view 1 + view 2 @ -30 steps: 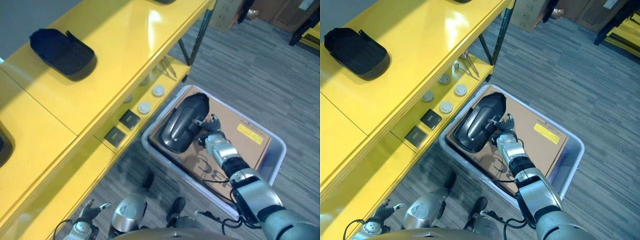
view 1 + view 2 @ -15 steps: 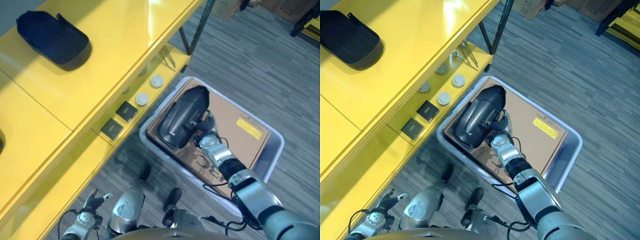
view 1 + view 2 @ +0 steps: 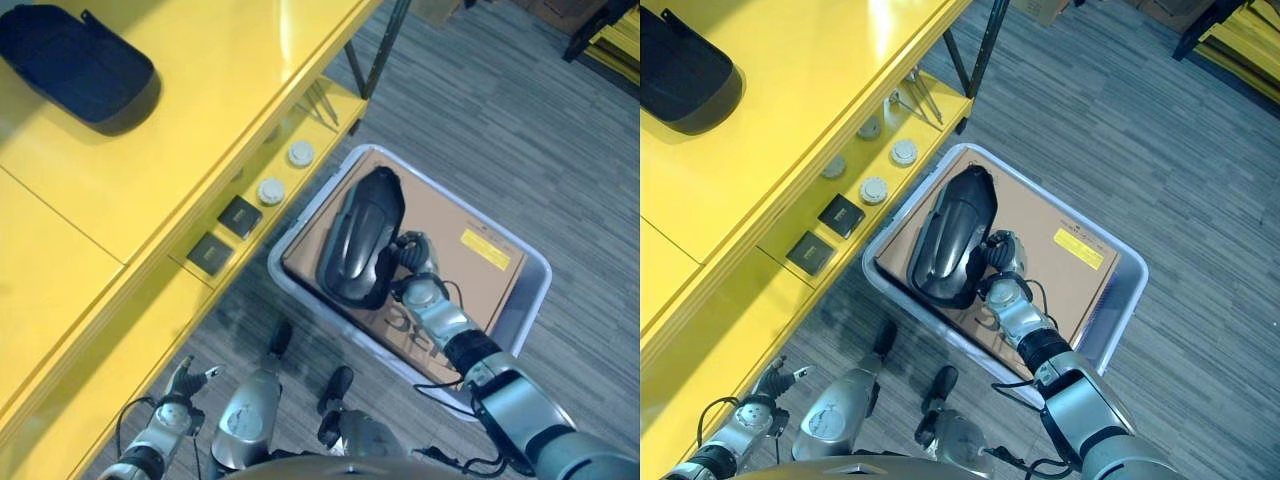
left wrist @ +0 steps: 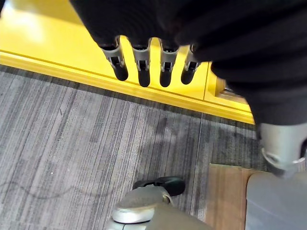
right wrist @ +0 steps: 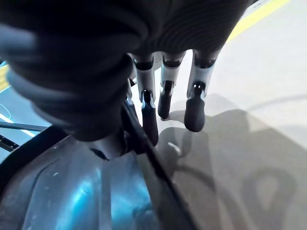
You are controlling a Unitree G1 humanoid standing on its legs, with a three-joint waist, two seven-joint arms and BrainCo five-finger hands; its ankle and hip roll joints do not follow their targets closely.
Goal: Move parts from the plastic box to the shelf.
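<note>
Shifting across the views since a second ago, the whole scene is sliding, which is the head camera moving; against the box, though, the right hand (image 3: 412, 262) is sitting closer in on the black part (image 3: 360, 237) than it did, now pressed at that part's near right flank. Nearest the robot, the left hand (image 3: 186, 385) is hanging low by the floor at the shelf's foot, its fingers (image 4: 140, 62) straight and slack, holding nothing. Just beyond, the right hand is reaching into the plastic box (image 3: 533, 300); in its wrist view the fingers (image 5: 164, 91) are pointing down onto the pale cardboard, partly closed, with the part's glossy black edge (image 5: 86, 191) running beside the thumb side, so I judge it is closing into a grip rather than just touching, and whether the thumb is hooking the rim I cannot tell. That part is lying on the brown cardboard (image 3: 470, 250) inside the box, its long axis running away from the robot and tilted slightly away from the shelf, with the hand on its right. Farther off, the yellow shelf (image 3: 120, 210) is standing to the box's left, carrying small square and round pieces (image 3: 240, 215) on its lower board and a dark tray (image 3: 80, 65) on top. The right hand is clearly the nearer one, and the lift will probably need only a pinch on the part's right rim.
</note>
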